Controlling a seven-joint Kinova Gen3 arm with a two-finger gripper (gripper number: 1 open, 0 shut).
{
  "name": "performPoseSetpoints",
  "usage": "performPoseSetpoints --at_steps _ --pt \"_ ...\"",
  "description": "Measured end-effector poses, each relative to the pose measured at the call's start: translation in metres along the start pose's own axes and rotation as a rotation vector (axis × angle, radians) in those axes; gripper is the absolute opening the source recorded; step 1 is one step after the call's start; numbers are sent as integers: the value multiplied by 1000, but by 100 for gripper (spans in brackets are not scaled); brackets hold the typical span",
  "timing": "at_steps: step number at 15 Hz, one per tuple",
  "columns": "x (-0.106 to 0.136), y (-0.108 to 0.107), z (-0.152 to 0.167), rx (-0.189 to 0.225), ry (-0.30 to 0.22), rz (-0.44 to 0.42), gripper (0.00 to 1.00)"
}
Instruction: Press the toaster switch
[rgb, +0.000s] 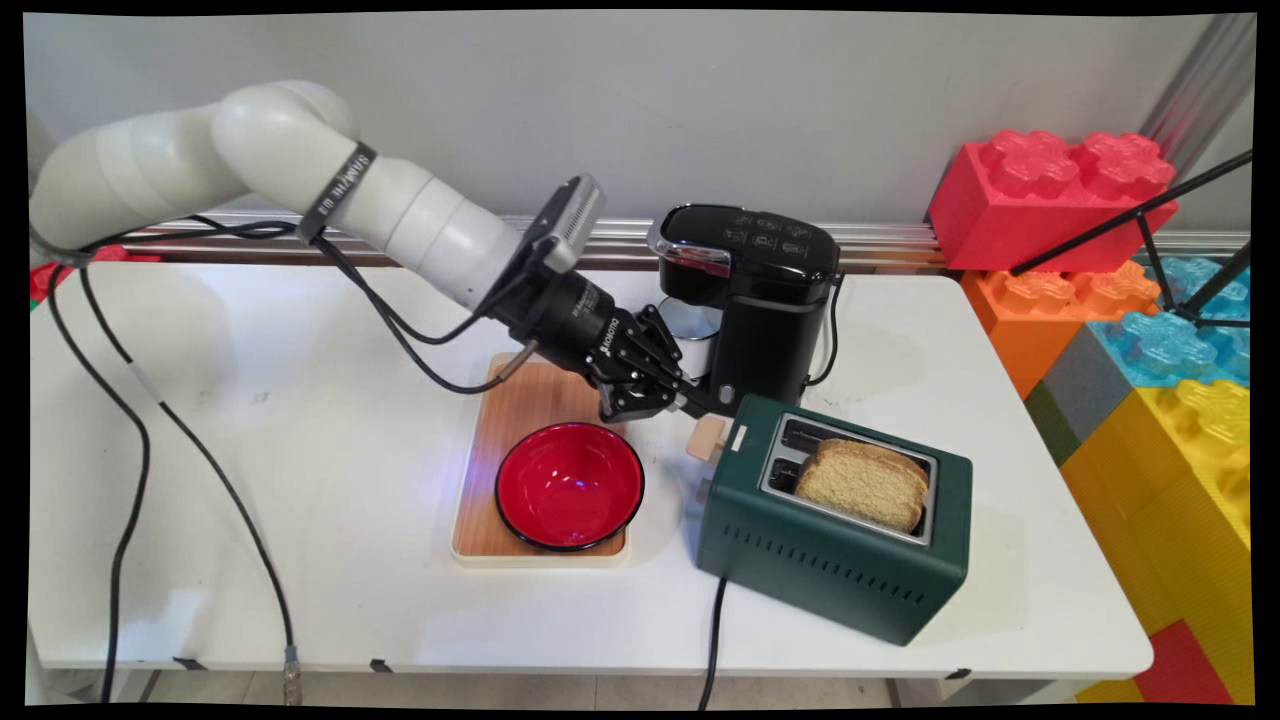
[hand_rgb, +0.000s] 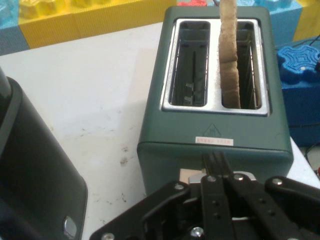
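The gripper (rgb: 700, 403) has its two black fingers (hand_rgb: 218, 167) pressed together with no gap between them, their tips at the end wall of a dark green toaster (rgb: 835, 530), just above its small pale wooden lever (rgb: 708, 438); whether the tips touch the lever or the wall I cannot tell. The toaster is a boxy metal case with rounded edges, a row of vent slits along its side and a silvery frame round two slots — the slot on the fingers' left is empty, the one on their right holds an upright slice of bread (rgb: 868, 484), brown-crusted and rough. Just behind the fingers stands a glossy black coffee maker (rgb: 755, 300). Beside them a shiny red bowl (rgb: 569, 485), empty, sits on a wooden tray (rgb: 510, 420) with a cream rim, all on the white table (rgb: 300, 500).
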Motion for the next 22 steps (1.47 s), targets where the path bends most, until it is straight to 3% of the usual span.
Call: performPoseSetpoints --at_steps 22 --pt "-24 -11 36 -51 -52 5 0"
